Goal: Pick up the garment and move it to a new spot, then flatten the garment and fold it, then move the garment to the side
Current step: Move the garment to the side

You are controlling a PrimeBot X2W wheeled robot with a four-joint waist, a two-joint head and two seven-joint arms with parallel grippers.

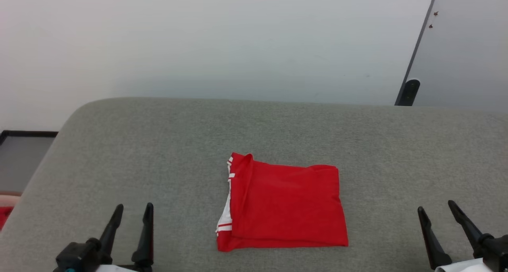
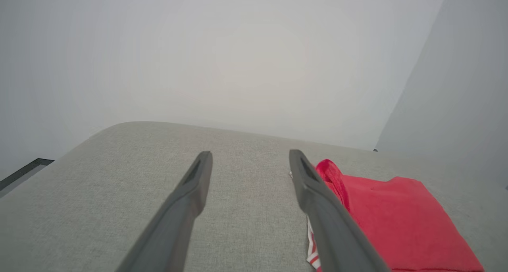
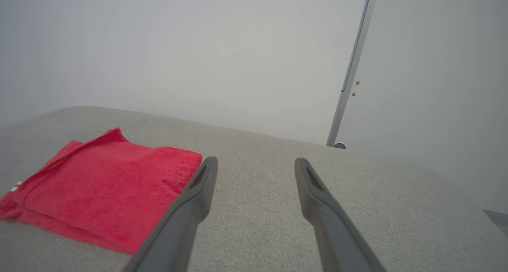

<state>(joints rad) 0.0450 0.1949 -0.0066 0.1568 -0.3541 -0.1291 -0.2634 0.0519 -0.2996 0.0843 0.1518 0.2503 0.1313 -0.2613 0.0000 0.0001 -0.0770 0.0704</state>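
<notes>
The garment [image 1: 283, 204] lies folded into a neat red rectangle on the grey cushioned surface [image 1: 166, 145], with white striped sleeve trim peeking out along its left edge. My left gripper [image 1: 133, 210] stands open at the lower left, well apart from the cloth, nothing between its fingers. At the lower right my right gripper [image 1: 435, 207] is open too and holds nothing. In the left wrist view the garment [image 2: 397, 220] lies just right of my open left gripper [image 2: 251, 157]. The right wrist view has the garment [image 3: 103, 184] left of my open right gripper [image 3: 256, 163].
The grey surface's far rounded edge [image 1: 238, 100] meets a pale wall. A dark-edged panel [image 1: 416, 53] leans at the back right. A dark-framed floor strip [image 1: 24, 145] lies beyond the left edge, and something red [image 1: 4, 216] shows at the far left.
</notes>
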